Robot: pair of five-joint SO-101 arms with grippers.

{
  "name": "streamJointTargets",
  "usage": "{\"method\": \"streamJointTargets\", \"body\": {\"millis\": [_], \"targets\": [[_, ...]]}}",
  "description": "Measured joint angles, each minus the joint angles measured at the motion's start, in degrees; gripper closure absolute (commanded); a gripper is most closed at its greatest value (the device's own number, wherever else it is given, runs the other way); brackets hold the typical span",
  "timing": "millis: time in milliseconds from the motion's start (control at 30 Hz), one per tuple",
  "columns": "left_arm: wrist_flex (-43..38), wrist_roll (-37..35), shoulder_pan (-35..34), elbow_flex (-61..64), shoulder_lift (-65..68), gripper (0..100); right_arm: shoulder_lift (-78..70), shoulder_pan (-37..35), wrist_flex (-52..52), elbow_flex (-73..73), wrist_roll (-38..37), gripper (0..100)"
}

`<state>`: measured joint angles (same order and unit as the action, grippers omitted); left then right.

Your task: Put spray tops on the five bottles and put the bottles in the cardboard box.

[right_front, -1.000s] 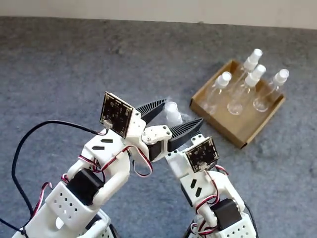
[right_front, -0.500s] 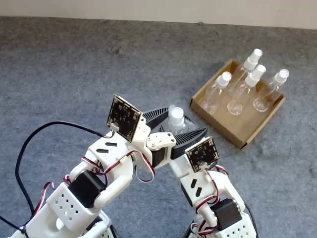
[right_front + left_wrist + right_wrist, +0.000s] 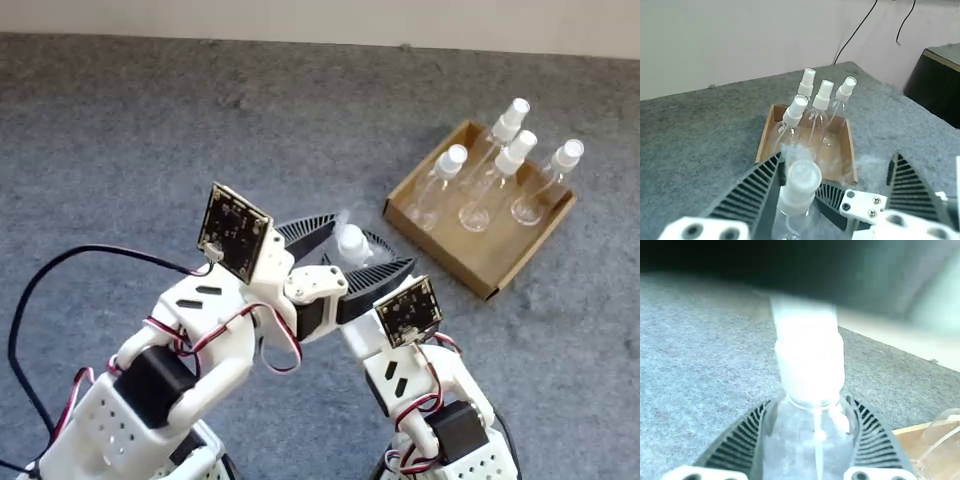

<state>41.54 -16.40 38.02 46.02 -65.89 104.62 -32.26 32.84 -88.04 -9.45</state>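
though the right gripper (image 3: pixel 810 407) clamps its fingers on the bottle (image 3: pixel 807 455), left of the cardboard box (image 3: pixel 500 262), the left gripper (image 3: pixel 837 157) holds its fingers apart around the spray top (image 3: pixel 800 187); if unseated, it could topple off.

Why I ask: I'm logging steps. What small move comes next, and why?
Probably draw the left gripper back off the top. It looks seated on the bottle, the left jaws stand open, and the right gripper grips the bottle, ready for the box holding four others.
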Motion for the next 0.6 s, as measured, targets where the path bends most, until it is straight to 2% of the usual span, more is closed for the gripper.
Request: {"method": "streamJointTargets", "body": {"millis": [100,267,367,600], "targets": [[3.52,0.00,0.00,-2.29,0.00,77,0.00,0.00,0.00,0.00,0.00,87.9],[8.88,0.00,-4.22,-8.00,-0.18,99,0.00,0.00,0.00,0.00,0.00,87.9],[12.66,1.67,-9.58,-11.34,-0.18,97,0.00,0.00,0.00,0.00,0.00,87.9],[18.29,10.81,-17.85,-13.45,-5.63,99,0.00,0.00,0.00,0.00,0.00,87.9]]}}
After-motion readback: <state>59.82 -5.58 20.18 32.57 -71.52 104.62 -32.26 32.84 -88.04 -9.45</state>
